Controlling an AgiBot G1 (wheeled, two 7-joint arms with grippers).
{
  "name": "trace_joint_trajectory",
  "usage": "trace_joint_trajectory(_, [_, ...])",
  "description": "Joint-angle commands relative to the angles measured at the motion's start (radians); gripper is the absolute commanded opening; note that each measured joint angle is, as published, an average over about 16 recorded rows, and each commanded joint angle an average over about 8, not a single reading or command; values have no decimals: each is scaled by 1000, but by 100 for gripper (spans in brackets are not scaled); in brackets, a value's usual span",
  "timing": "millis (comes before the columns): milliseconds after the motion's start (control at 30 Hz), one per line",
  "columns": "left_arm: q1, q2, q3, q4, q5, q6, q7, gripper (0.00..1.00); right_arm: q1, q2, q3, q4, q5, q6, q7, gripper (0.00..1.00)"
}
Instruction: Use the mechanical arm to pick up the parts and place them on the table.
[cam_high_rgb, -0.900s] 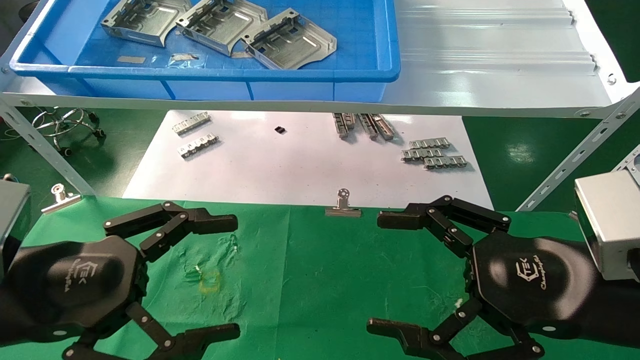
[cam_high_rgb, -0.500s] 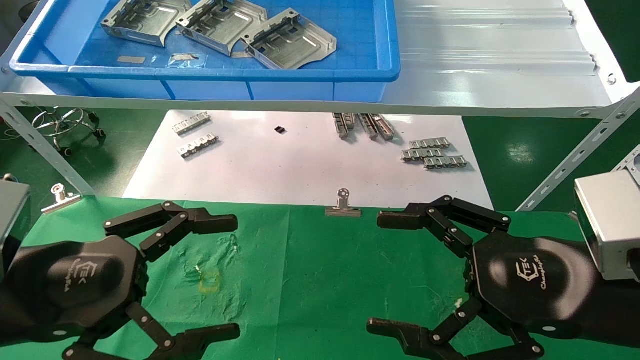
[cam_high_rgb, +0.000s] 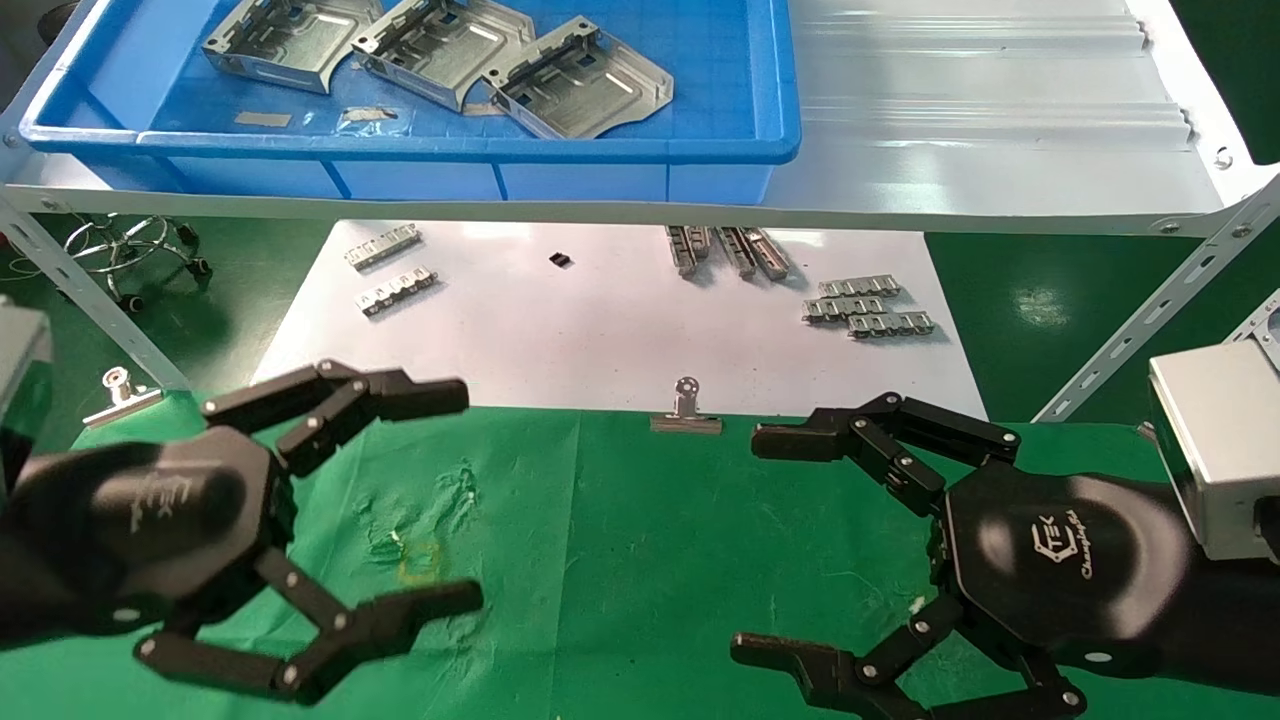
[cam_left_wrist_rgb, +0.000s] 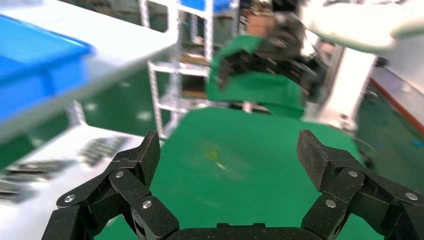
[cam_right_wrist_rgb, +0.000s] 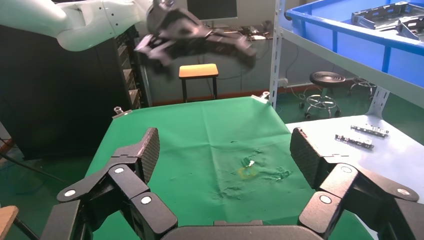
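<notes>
- Head view: three parts lie in the blue bin (cam_high_rgb: 770, 90) on the pale grey shelf (cam_high_rgb: 1000, 120), all untouched. They sit side by side in a row along the bin floor: the left part (cam_high_rgb: 285, 35), the middle part (cam_high_rgb: 440, 45) and the right part (cam_high_rgb: 580, 85).
- The row runs across the view and drops slightly toward the robot's right. Each plate lies flat with its folded rims up. The right part's curved cut-out edge faces the bin's near right corner; the left part's curved edge faces right, toward the middle part.
- The left claw (cam_high_rgb: 455, 500) hangs over the left side of the green surface (cam_high_rgb: 620, 560), its fingers spread wide and holding nothing, tips pointing toward the robot's right.
- The right claw (cam_high_rgb: 750, 545) hangs over the right side of the green surface, likewise spread wide and empty, tips pointing toward the robot's left, so the two claws face each other.
- Left wrist view: the left claw's two finger sets (cam_left_wrist_rgb: 145, 157) stand well apart with bare green cloth between them.
- Right wrist view: the right claw's fingers (cam_right_wrist_rgb: 147, 147) are just as far apart, above the wrinkled cloth.
- Beyond the cloth a white sheet (cam_high_rgb: 600, 330) carries small silver toothed strips (cam_high_rgb: 865, 305), and a binder clip (cam_high_rgb: 686, 410) grips the cloth's far edge.
</notes>
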Motion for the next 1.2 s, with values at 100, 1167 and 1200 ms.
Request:
trace_joint_trajectory(100, [-18,19,-8,7,2,-59,-13,100,0,0,0,0,0,0,0,0])
trace_joint_trajectory(1167, [-770,378,220,803,504,-343,69,100,0,0,0,0,0,0,0,0])
trace_joint_trajectory(1200, [-790,389,226,839,515,-347,82,100,0,0,0,0,0,0,0,0])
